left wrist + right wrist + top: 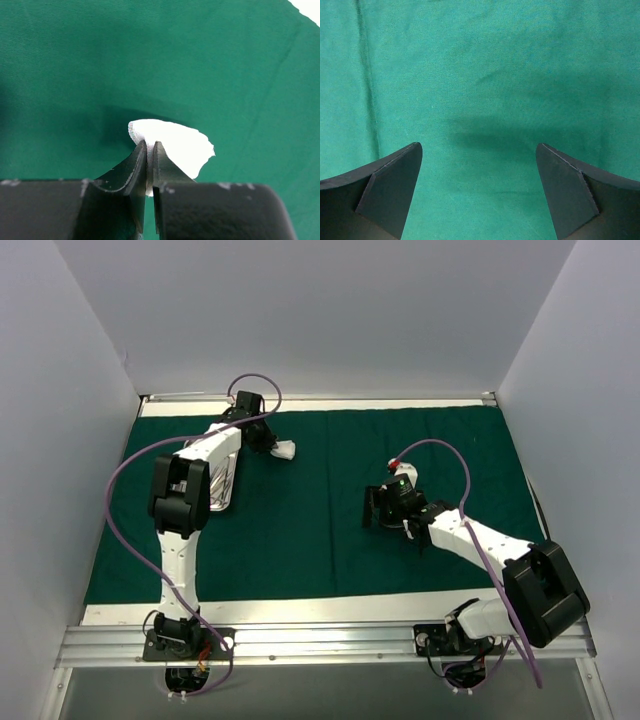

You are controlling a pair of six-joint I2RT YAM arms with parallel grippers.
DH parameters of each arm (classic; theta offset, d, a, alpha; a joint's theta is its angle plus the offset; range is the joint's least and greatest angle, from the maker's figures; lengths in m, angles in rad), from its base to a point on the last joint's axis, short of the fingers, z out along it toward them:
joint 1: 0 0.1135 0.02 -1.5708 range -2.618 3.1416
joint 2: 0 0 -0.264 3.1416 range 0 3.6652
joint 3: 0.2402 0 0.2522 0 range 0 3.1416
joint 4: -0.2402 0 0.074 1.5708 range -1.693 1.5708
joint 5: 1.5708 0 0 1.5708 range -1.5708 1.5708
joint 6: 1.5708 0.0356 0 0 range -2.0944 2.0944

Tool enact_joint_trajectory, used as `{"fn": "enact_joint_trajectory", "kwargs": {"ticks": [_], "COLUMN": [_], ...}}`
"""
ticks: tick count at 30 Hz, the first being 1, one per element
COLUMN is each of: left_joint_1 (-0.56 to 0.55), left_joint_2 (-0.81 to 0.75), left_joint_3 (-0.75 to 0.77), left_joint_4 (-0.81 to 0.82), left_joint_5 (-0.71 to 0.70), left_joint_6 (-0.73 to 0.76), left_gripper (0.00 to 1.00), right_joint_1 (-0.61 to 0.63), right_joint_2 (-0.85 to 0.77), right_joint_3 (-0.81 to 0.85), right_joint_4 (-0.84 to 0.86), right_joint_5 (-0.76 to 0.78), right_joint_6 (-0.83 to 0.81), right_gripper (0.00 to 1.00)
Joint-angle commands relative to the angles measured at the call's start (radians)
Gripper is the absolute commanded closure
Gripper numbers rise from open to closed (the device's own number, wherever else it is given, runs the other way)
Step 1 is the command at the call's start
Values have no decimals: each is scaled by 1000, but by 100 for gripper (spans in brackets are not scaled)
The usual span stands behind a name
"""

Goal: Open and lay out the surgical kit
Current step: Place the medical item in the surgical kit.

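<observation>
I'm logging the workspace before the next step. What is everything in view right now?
green cloth: one, dark green, spread flat over the table
gauze: one, white, far-left part of the cloth, held by the left gripper
steel tray: one, shiny, left side of the cloth, mostly hidden under the left arm
table: one, white, strips showing along the cloth's edges
left gripper: one, black, shut on the gauze
right gripper: one, black, open above bare cloth
</observation>
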Motion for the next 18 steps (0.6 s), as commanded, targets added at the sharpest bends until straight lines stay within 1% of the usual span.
{"fn": "enact_joint_trajectory", "kwargs": {"ticks": [1, 5, 7, 9, 12, 13, 15, 16, 18], "left_joint_1": [-5, -5, -5, -5, -5, -5, -5, -5, -5], "left_joint_2": [20, 52, 57, 58, 51, 48, 38, 34, 17], "left_joint_3": [32, 37, 40, 38, 35, 34, 34, 31, 31], "left_joint_4": [54, 53, 50, 45, 30, 27, 16, 11, 8], "left_joint_5": [-45, -46, -53, -68, -86, -100, -111, -118, -126], "left_joint_6": [-12, -15, -15, -10, 3, 8, 19, 23, 33], "left_gripper": [95, 94, 89, 82, 75, 69, 63, 58, 53], "right_joint_1": [6, 6, 6, 7, 6, 7, 6, 7, 6], "right_joint_2": [-21, -22, -24, -27, -27, -27, -25, -25, -27], "right_joint_3": [-7, -10, -10, -11, -13, -13, -13, -11, -11], "right_joint_4": [-8, -8, -10, -10, -10, -10, -11, -8, -8], "right_joint_5": [9, 11, 11, 12, 14, 14, 12, 11, 11], "right_joint_6": [-4, -3, -1, 1, 1, 1, 1, 1, -1], "right_gripper": [8, 8, 8, 8, 8, 8, 8, 8, 8]}}
